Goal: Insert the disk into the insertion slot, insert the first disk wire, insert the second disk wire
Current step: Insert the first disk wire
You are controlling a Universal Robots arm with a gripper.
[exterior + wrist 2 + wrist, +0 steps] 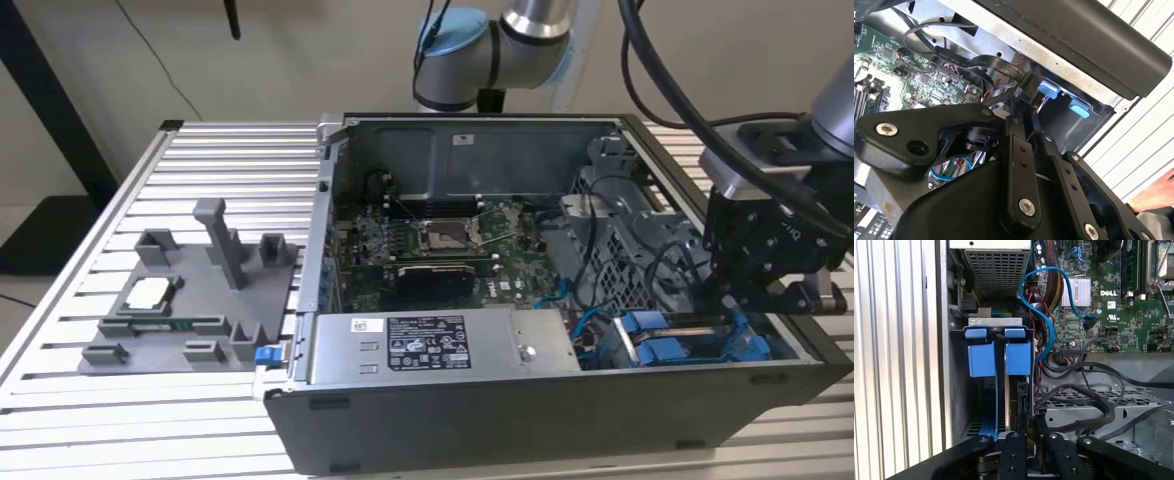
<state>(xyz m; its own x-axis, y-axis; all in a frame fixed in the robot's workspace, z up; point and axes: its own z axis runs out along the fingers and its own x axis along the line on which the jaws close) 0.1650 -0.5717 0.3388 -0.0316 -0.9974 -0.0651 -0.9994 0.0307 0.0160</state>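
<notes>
Fingers (1014, 450) are drawn close together and, as far as I can judge, pinch the dark plug end of a wire (1023, 395). In the second wrist view the tips meet just where a flat black lead runs in.

What matters is the line ahead of me. The disk (1018, 360) lies straight out past the fingertips, standing on edge in the slot (994, 321). Its long axis runs away from me toward the perforated end of the power supply (999, 270). The plug I hold sits just beside the disk's near end, on the side facing the board (1124, 315). Whether it touches the disk, I cannot tell.

In the exterior view I hang over the case (534, 420) at its near corner on the exterior view's right. There the slot's blue fittings (667, 345) show just beside the power supply, and the case rests on the ribbed desk (80, 250).

Of the disk I see mostly its bright blue carrier: two square blue tabs side by side under a grey metal lip, and a blue strip running down toward me. The metal body between is a thin, shadowed edge. It looks seated in the slot. A loose light-blue cable (1046, 315) loops close by on the board side.
</notes>
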